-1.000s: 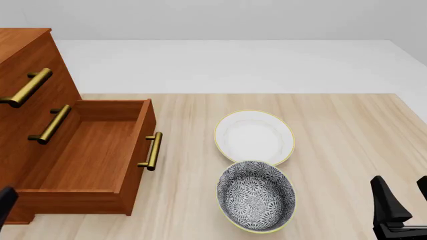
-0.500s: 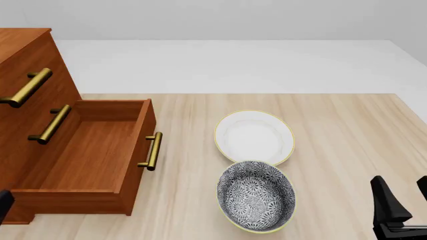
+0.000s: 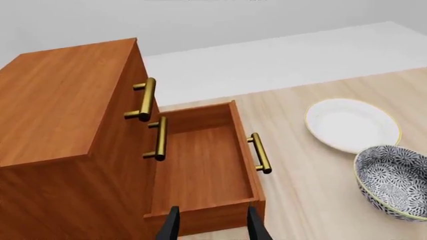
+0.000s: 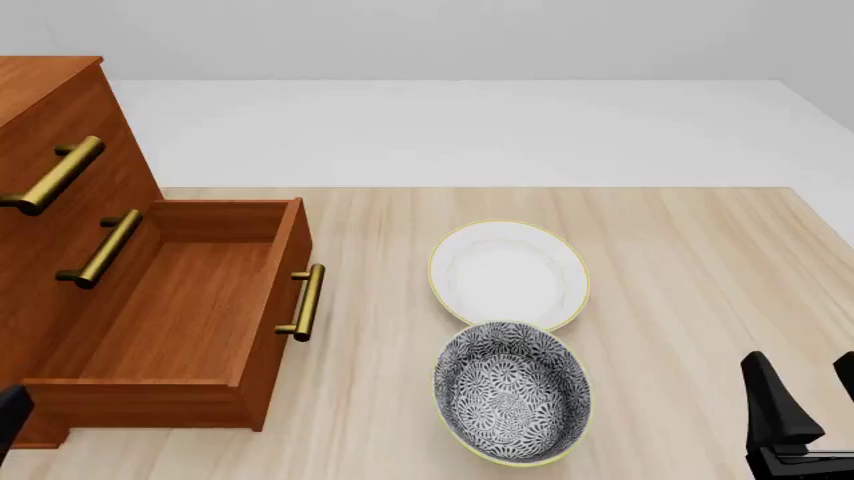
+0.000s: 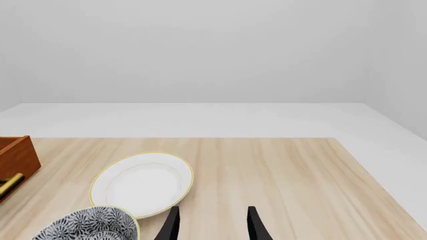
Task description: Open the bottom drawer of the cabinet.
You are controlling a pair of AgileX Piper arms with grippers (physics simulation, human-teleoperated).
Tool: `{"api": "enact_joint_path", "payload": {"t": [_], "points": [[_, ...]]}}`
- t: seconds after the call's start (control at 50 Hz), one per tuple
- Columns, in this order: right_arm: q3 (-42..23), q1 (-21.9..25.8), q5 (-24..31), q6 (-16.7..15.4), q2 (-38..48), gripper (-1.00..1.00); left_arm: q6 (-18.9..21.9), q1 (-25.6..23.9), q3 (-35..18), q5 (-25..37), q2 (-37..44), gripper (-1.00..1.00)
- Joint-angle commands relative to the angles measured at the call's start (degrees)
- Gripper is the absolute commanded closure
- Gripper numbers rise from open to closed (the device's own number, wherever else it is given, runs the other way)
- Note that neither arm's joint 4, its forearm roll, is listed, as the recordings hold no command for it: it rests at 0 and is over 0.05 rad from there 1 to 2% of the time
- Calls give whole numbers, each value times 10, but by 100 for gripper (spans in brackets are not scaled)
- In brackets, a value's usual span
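Moved since before: Almost nothing; only the dark bit of the left arm at the 8 o'clock corner of the front view has shifted a tiny bit, and the drawer, bowl and plate sit just where they were.
Left tool (image 3: 211, 225): nearest to us, with its two black fingers apart and nothing between them. It hangs just in front of the open drawer's near corner and touches nothing.
Right tool (image 4: 801, 420): at the 4 o'clock corner of the front view, fingers apart, holding nothing, well away from the cabinet.
Patterned bowl (image 4: 513, 391): near us, at about 6 o'clock on the table (image 4: 694, 260), touching the plate's rim or just beside it.
White plate (image 4: 509, 274): just past the bowl, near the middle.
Bottom drawer (image 4: 187, 310): at 9 o'clock, pulled far out of the cabinet (image 4: 47, 120), and we can see its bare wooden floor.
Which way it points: the drawer's front and its brass handle (image 4: 303, 301) face 3 o'clock, toward the plate. The drawer's long side runs from 6 to 12; the handle bar runs near to far, about 6 to 12.
Upper drawers: both look shut, their handles past the open one.
Step now: I think the pull is done and the job looks finished.
Next move: I think the left tool only needs to back away without bumping the drawer.
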Motion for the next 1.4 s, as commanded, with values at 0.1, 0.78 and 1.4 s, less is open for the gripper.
{"api": "enact_joint_path", "payload": {"t": [0.1, 0.78, 1.4], "points": [[0, 0, 0, 0, 0, -100, -2, -2, -21, 9, 0, -100], [0, 0, 0, 0, 0, -100, 17, 5, -55, 6, 0, -100], [0, 0, 0, 0, 0, -100, 32, -47, -53, -17, 0, -100]]}}
